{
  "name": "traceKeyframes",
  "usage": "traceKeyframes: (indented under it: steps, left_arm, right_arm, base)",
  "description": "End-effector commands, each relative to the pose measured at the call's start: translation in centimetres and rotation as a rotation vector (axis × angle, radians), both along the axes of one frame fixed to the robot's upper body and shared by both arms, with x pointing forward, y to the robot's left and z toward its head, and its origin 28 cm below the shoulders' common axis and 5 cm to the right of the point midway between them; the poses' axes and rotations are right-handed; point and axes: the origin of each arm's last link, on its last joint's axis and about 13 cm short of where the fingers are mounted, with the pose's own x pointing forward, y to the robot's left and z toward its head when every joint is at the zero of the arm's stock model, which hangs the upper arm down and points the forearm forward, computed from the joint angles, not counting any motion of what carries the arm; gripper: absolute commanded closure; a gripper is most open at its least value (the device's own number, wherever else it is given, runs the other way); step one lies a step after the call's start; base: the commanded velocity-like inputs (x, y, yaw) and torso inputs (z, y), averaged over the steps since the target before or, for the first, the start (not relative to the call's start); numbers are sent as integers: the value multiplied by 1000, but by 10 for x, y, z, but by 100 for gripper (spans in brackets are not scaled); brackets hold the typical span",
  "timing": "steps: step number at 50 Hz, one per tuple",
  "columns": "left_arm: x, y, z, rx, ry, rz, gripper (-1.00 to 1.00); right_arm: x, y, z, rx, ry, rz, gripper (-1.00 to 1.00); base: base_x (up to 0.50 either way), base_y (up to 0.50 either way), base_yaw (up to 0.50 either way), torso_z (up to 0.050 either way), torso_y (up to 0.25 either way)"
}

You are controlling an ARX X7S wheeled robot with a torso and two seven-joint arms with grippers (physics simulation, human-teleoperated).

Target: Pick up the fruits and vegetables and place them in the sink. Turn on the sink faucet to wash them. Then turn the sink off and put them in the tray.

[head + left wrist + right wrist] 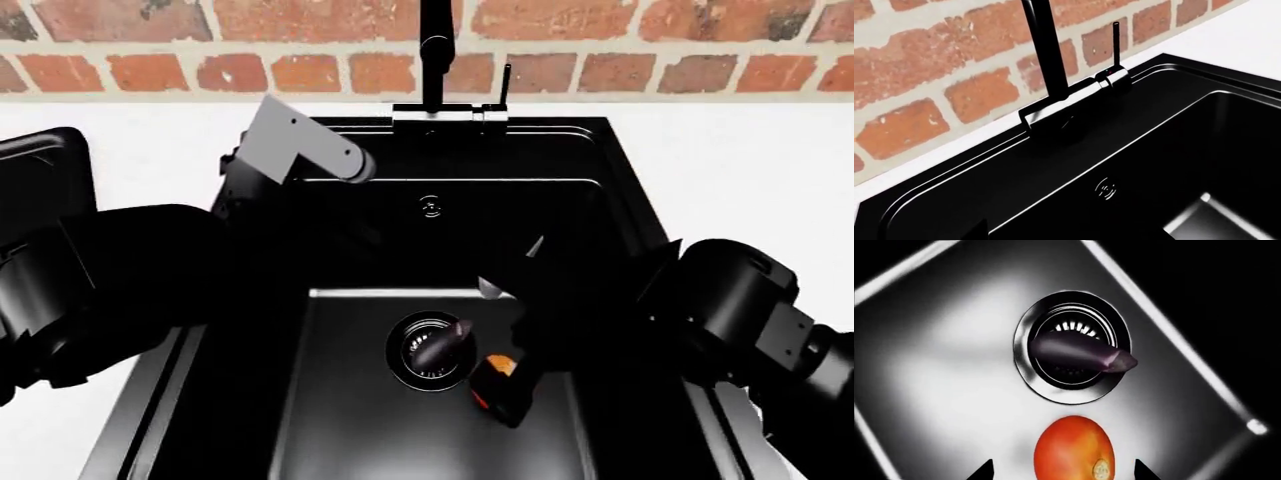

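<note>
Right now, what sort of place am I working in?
Most likely a kitchen sink area. A black sink is set in a white counter under a brick wall, with a faucet behind it. An eggplant lies on the drain beside an orange-red fruit.

Sink [627, 200]: eggplant [438, 346] lying across drain [407, 372]; fruit [495, 366] on floor, at eggplant's 4 o'clock; faucet [434, 60] at 12 o'clock rim.

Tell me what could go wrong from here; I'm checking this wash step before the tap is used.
The dark purple eggplant lies across the round metal drain, so water may pool. The glossy orange-red fruit sits between the right gripper's fingertips and may roll if nudged. The thin upright black lever is slim, easy to miss.
</note>
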Motion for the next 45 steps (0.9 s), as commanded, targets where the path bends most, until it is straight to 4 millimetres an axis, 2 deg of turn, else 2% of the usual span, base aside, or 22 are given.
traceKeyframes:
  steps: [1, 7, 45]
  left_arm:
    - [-2, 1, -3, -9, 4, 6, -100]
    - [-2, 2, -6, -16, 5, 9, -100]
    - [-4, 2, -10, -24, 16, 18, -100]
  right_arm:
    - [7, -1, -12, -23, 10, 3, -100]
    - [8, -6, -17, -51, 14, -14, -100]
    - [27, -1, -64, -31, 79, -32, -100]
  base:
    - [0, 0, 0, 0, 0]
    - [0, 0, 0, 0, 0]
    - [0, 0, 0, 0, 0]
